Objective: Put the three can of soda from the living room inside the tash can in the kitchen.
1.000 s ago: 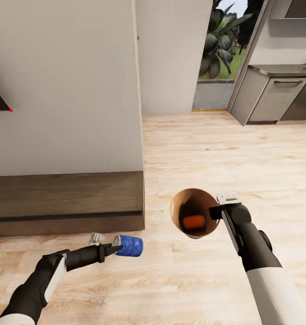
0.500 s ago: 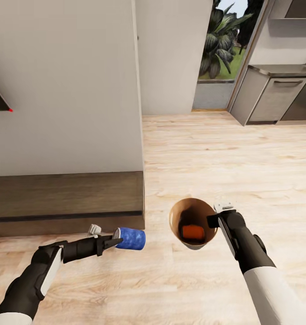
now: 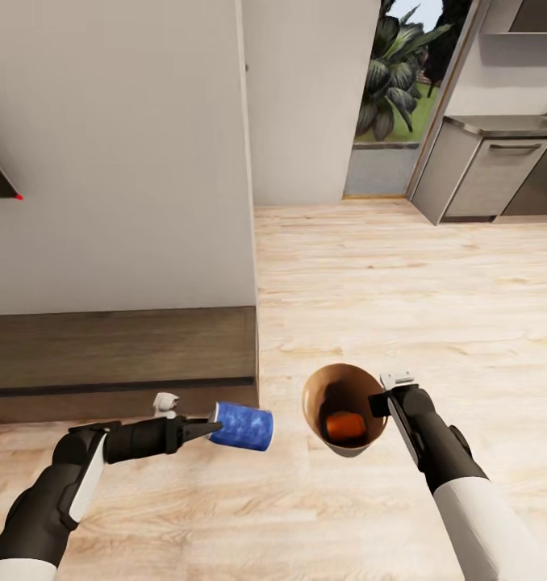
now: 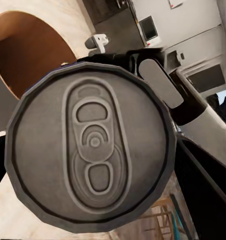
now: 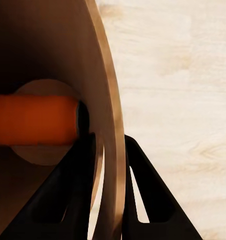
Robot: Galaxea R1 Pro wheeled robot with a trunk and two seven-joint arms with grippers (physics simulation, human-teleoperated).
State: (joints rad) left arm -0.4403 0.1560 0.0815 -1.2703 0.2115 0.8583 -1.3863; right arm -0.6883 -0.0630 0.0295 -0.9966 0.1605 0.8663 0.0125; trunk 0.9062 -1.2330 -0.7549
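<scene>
No readable text, brand, number or sign anywhere — the blue can [image 3: 241, 427] carries only a mottled pattern, and its silvery top [image 4: 93, 145] bears just a plain pull-tab — no lettering.

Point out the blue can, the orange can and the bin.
blue can [image 3: 243, 428], head view, on its side wall.
orange can [image 3: 345, 424], head view, on its side, lying inside the bin.
bin [image 3: 315, 389], head view, on its rim.

Light wood floor [image 3: 402, 274] is stretching to the far wall. A long low dark-wood cabinet [image 3: 116, 359] is sitting against a pale wall [image 3: 112, 153] at left. Daylight is coming through a far glass door [image 3: 394, 89] showing palm leaves; grey kitchen cabinets [image 3: 491, 177] are standing at far right.
</scene>
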